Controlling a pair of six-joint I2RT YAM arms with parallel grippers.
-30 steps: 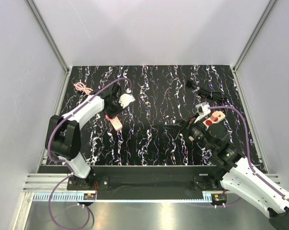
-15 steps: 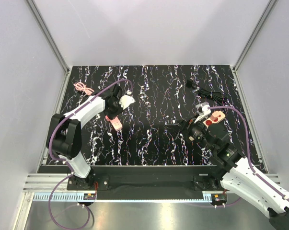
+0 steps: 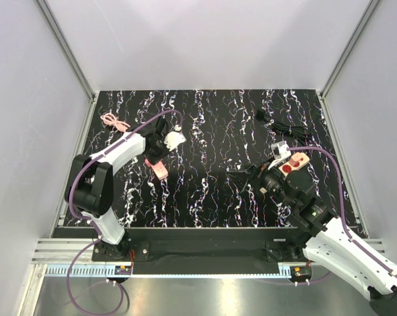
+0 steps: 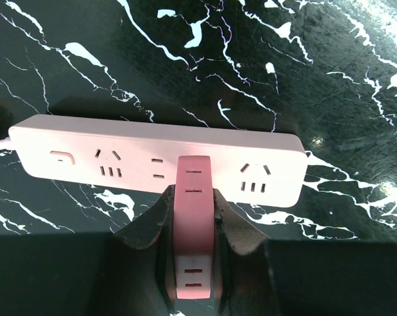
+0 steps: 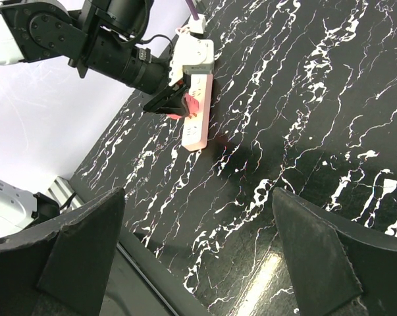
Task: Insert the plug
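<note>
LINING UP: The left tool (image 4: 193,197) is clamped on the plug (image 4: 193,230). Its 2 dark fingers (image 4: 149,224) squeeze the pinkish-red piece from both sides, so its long body points straight out between them. That grip appears chosen to leave the plug's far end free to meet a socket. The end hangs over the near edge and face of the pink power strip (image 4: 106,155), between a 2-slot opening and the 3-slot group to the right. The strip lies flat on the black marbled counter (image 4: 330,72), face up and square to the tool. This would let the plug be pushed home without twisting. Whether any pins have entered cannot be told from these views, so insertion looks close but unfinished.

Across the counter, the right tool (image 5: 198,197) hovers with its jaws wide apart and nothing between them. It is well apart from the pink strip, probably parked there to keep out of the left arm's way. Just behind it rests a beige strip with red sockets (image 3: 294,162). A black cable (image 3: 287,128) lies farther back, and a pink cable (image 3: 112,120) is coiled at the far left.
</note>
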